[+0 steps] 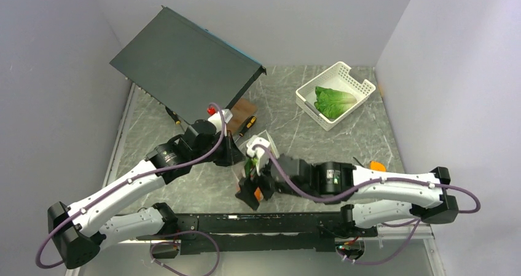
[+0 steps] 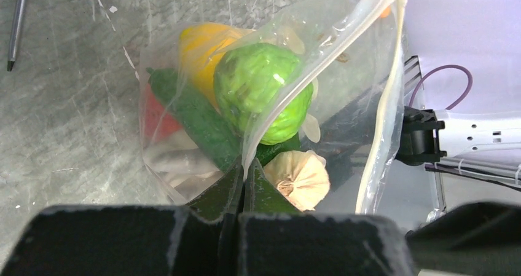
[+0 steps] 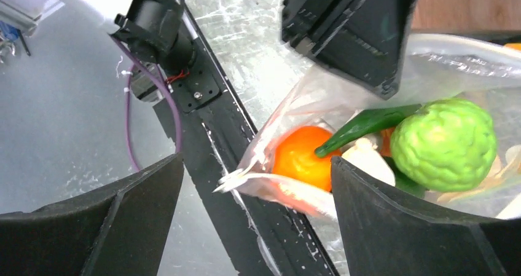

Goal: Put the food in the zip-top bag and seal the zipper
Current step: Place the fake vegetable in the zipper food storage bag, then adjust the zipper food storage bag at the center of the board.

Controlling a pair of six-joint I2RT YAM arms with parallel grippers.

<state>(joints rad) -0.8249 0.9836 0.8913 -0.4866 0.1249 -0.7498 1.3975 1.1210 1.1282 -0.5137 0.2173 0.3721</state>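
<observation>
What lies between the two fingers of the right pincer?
The right wrist view shows a corner of the zip-top bag, the round orange inside it, between the fingers of the right pincer.

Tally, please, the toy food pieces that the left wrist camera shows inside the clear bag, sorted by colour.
Green: 2 (bumpy green fruit, dark green pod)
Yellow: 1 (yellow fruit)
Red: 1 (red piece)
Beige: 1 (beige bulb)
Whitish: 1 (whitish piece, partly hidden)
Total: 6 that can be told apart
</observation>
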